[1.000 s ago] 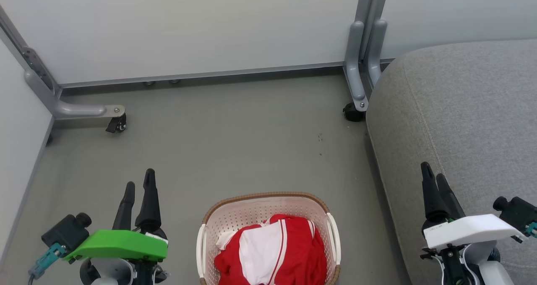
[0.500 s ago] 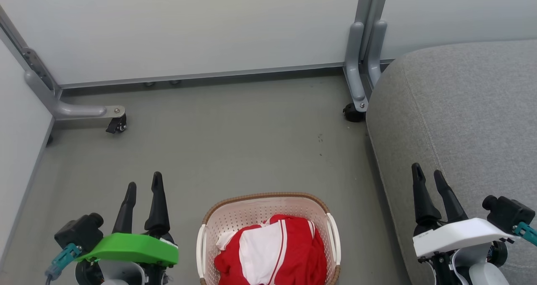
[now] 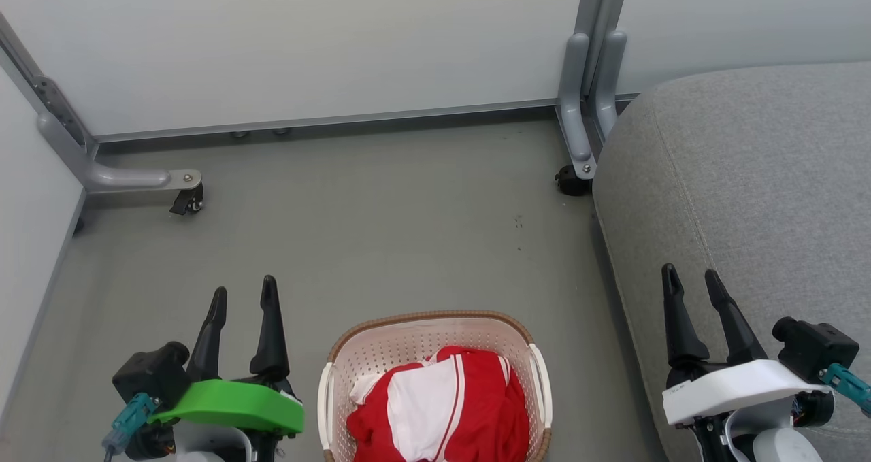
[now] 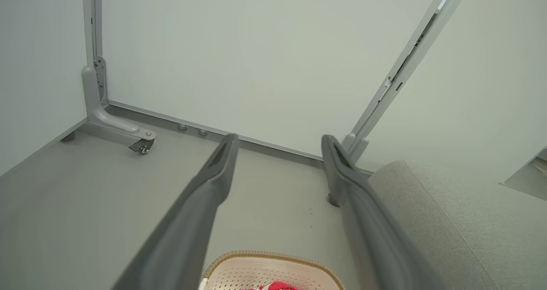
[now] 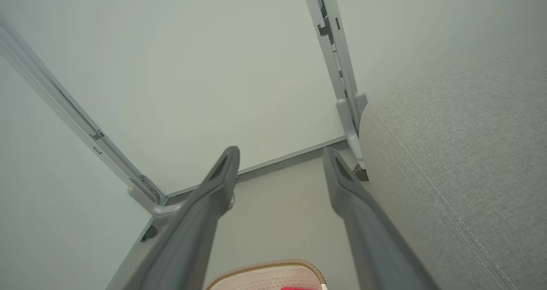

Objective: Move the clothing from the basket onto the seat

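Red clothing with white panels and stripes point(image 3: 442, 411) lies bunched in the cream perforated basket point(image 3: 381, 339), which stands on the floor at the bottom centre of the head view. A sliver of that clothing point(image 4: 273, 286) and the basket's brown rim point(image 4: 273, 254) show low in the left wrist view, and the rim point(image 5: 265, 266) in the right wrist view. The grey fabric seat point(image 3: 762, 176) rises to the right of the basket. My left gripper point(image 3: 243, 290) hangs open to the basket's left. Open too, my right gripper point(image 3: 691, 278) hovers over the seat's near edge. Both hold nothing.
White partition panels with grey metal posts point(image 3: 590, 74) close the back and left. A caster foot point(image 3: 184, 200) juts out at the far left, another point(image 3: 570, 179) beside the seat. Grey floor point(image 3: 381, 231) stretches between the basket and the back wall.
Both grippers have shifted inward toward the basket and turned, so the gap between their fingers now shows wider. The basket, clothing and seat have stayed put.
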Robot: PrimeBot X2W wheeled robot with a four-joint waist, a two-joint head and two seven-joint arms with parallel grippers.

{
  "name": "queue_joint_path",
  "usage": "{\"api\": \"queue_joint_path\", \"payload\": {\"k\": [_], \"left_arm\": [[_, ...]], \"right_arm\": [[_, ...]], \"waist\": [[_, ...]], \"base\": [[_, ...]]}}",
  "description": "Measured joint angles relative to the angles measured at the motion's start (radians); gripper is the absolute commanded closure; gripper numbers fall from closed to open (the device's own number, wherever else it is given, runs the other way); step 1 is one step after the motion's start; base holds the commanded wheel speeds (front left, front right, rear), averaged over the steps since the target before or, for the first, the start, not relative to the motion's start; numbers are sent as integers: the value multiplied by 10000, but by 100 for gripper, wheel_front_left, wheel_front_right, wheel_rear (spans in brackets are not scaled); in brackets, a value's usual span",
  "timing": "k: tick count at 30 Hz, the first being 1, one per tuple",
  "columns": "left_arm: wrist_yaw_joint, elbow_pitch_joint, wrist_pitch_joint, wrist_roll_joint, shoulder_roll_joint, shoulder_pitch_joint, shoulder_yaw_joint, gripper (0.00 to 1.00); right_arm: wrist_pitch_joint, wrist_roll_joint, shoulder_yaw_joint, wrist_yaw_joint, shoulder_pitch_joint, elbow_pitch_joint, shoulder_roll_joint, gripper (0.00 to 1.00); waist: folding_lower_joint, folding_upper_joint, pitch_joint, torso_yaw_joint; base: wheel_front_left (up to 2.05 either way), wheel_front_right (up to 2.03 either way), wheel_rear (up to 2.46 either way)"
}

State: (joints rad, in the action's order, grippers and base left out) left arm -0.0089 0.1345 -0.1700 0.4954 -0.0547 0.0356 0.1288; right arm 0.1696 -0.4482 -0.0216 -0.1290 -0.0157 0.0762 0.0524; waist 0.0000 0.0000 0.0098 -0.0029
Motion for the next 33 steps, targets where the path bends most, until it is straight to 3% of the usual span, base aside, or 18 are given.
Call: {"api": "queue_joint_path", "payload": {"k": [33], "left_arm": [[267, -259, -648, -2742, 33, -3, 543, 0]], "right_arm": [[625, 2738, -132, -4, -43, -263, -19, 0]], "waist": [[0, 0, 175, -3]], "base": [[0, 0, 0]]}}
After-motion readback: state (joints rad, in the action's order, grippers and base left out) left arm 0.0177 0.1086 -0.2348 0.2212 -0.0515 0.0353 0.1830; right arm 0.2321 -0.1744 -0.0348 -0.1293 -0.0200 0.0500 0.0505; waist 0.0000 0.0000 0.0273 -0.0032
